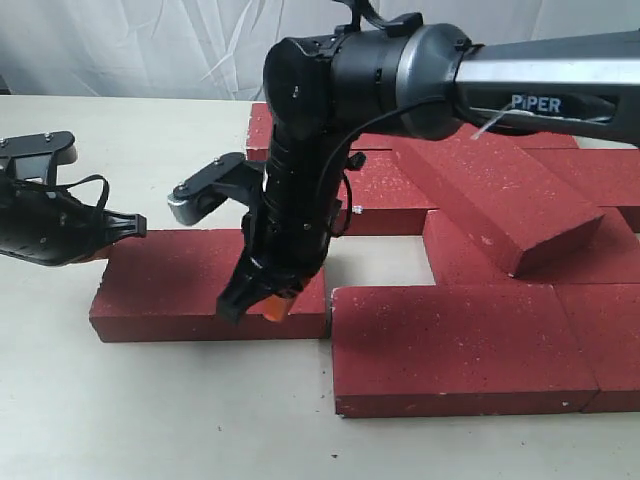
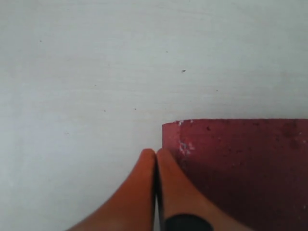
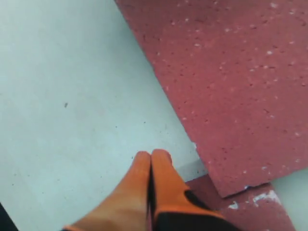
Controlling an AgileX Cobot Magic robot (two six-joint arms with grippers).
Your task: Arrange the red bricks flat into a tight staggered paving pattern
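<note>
The left pincer [image 2: 155, 155], shut and empty, sits by the left corner of the loose brick [image 1: 190, 280] on the table [image 1: 150, 420]. The right pincer [image 1: 272, 303], also shut on nothing, is down at that brick's right end. The step looks like nudging it into the open slot just right of it. Next, a backward push on the loose brick's right end, then levelling the tilted brick [image 1: 510, 200] farther right. Two pincers; roughly nine red bricks, some hidden.

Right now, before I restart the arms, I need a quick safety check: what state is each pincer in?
Left pincer: closed, holding nothing, tips beside a red brick.
Right pincer: closed, holding nothing.
</note>
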